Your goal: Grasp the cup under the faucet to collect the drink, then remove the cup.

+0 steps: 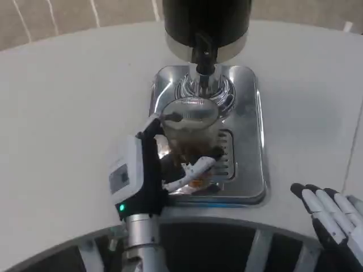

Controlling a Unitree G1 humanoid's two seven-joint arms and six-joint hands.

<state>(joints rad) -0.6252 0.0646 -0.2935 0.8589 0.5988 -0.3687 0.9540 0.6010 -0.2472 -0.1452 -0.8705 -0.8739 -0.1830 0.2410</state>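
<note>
Both hands differ: left hand (148, 173) fingers grasping the cup (190, 133), right hand (332, 212) fingers released.

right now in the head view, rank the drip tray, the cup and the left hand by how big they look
1. drip tray
2. left hand
3. cup
Hand and cup look close in size, and the hand sits nearer the camera, so that order is unsure.

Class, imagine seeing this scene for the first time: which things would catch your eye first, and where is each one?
The eye lands first on the clear cup at the picture's centre, held above the shiny metal drip tray below the black dispenser's faucet. The left hand is wrapped around the cup from the left. At the lower right, the right hand hovers above the white table, fingers apart.
</note>
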